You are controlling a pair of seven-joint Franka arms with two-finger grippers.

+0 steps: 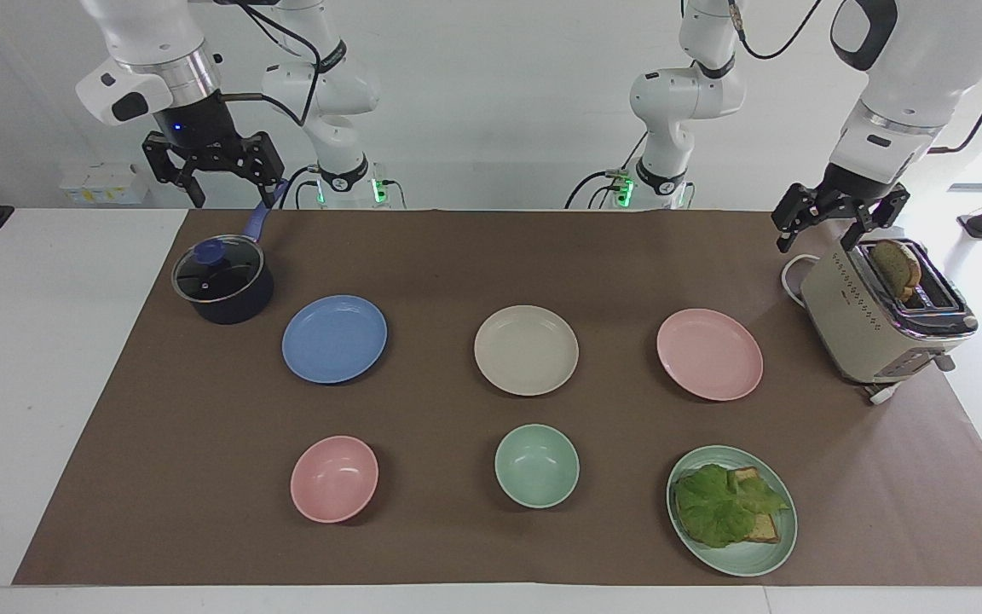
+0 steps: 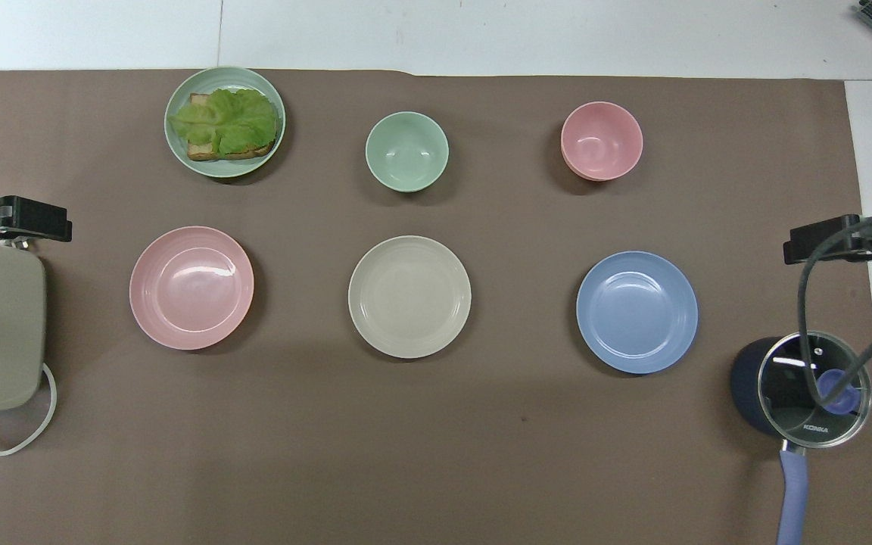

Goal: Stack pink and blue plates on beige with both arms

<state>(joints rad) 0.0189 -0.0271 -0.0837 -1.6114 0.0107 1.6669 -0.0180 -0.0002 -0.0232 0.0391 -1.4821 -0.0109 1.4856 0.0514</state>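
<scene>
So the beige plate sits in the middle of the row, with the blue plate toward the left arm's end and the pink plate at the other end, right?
Not quite. The overhead view shows the beige plate in the middle, but the blue plate lies toward the right arm's end and the pink plate toward the left arm's.

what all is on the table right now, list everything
blue plate: 1, blue, toward the right arm's end, beside the pot
beige plate: 1, cream, middle of the mat
pink plate: 1, pink, toward the left arm's end
pink bowl: 1, pink, farther from the robots than the blue plate
green bowl: 1, mint
green plate: 1, mint, lettuce and toast on it
pot: 1, dark blue, glass lid
toaster: 1, beige, bread in slot
right gripper: open, over the pot's end of the mat
left gripper: open, over the toaster
</scene>
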